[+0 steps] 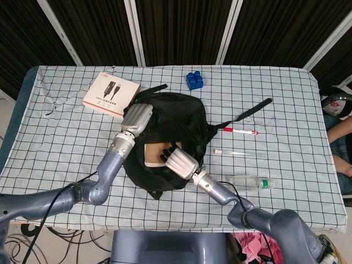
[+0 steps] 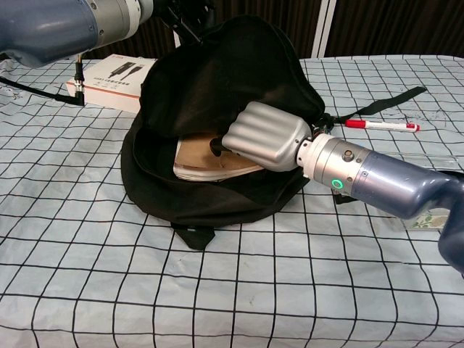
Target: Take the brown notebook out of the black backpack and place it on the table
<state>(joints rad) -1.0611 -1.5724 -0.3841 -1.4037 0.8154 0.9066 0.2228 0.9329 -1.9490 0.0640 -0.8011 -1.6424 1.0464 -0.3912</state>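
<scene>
Inside one black backpack (image 1: 176, 118), one brown notebook (image 1: 157, 154).

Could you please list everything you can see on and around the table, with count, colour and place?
black backpack: one, black, table centre, mouth open.
brown notebook: one, brown, lying in the backpack's mouth.
box: one, white and orange, far left.
toy brick: one, blue, far edge.
pen: one, red and white, right of backpack.
tube: one, clear, below the pen.
bottle: one, clear with green cap, near right.
tablecloth: one, white, dark grid.
left hand: one, silver, on the backpack's top.
right hand: one, silver, on the notebook.
</scene>
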